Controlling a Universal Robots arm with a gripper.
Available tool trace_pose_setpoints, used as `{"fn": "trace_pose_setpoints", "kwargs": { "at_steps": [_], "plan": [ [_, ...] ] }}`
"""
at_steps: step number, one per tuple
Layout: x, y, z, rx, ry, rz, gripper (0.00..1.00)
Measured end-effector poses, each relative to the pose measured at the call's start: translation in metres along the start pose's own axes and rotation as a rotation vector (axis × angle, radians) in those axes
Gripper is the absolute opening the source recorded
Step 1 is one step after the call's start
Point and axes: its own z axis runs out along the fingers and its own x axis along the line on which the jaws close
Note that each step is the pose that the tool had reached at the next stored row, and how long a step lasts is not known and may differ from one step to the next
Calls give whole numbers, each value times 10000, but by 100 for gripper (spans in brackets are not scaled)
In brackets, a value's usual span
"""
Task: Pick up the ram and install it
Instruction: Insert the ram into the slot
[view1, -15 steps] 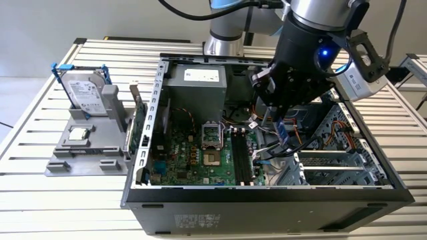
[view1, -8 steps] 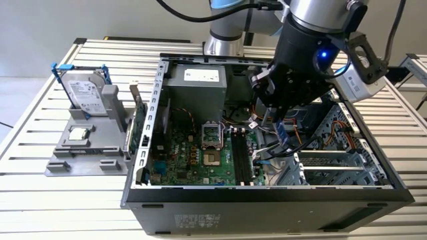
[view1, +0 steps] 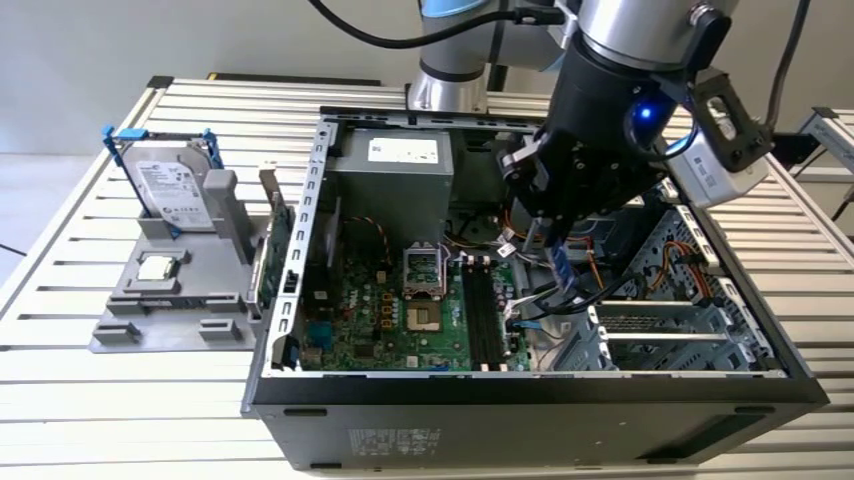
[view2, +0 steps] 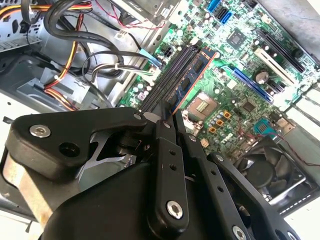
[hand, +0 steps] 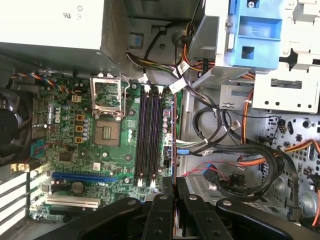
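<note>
The gripper (view2: 171, 116) (hand: 175, 183) is closed down to a thin gap, and its black fingers (view2: 166, 150) pinch the ram (view2: 194, 72) (hand: 174, 142) near the middle of its length. In the second wrist view the ram is a long, narrow board with a dark bluish face, a row of flat black chips and an orange-toned strip along one long edge. In the first wrist view it is edge-on, a thin green line running out from the fingertips.

The ram lies parallel to the black memory slots (view2: 166, 80) (hand: 150, 135) but high above and to one side of them. Its edge touches no slot.

The CPU socket (hand: 107, 131), its metal frame flipped open, sits just beside the memory slots. The grey power supply (hand: 55, 25) stands past the slots' far ends. Bundles of black, orange and red cables (hand: 235, 165) lie on the side of the slots away from the socket.

In the exterior view the computer case (view1: 534, 400) lies open on a slatted table (view1: 120, 400). Well apart from the slots, outside the case, a hard drive in a blue-handled frame (view1: 171, 190) stands upright in a grey holder (view1: 167, 310).
</note>
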Motion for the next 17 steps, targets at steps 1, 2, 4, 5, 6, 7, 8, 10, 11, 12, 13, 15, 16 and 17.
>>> {"fn": "trace_pose_setpoints", "kwargs": {
  "at_steps": [1, 2, 4, 5, 6, 7, 8, 10, 11, 12, 13, 15, 16, 17],
  "plan": [
    [0, 0, 4, 1, 1, 0, 0],
    [0, 0, 7, 1, 0, 0, 0],
    [0, 0, 16, 1, 0, 0, 0],
    [0, 0, 20, 2, 0, 0, 0],
    [0, 0, 24, 1, 0, 0, 0],
    [0, 0, 28, 2, 1, 0, 0],
    [0, 0, 31, 1, 0, 0, 0],
    [0, 0, 38, 1, 0, 0, 0],
    [0, 0, 38, 1, 0, 0, 0],
    [0, 0, 38, 1, 0, 0, 0],
    [0, 0, 38, 1, 0, 0, 0],
    [0, 0, 39, 0, -1, 0, 0],
    [0, 0, 40, -1, -1, 0, 0],
    [0, 0, 42, -2, -1, 0, 0]
  ]
}}
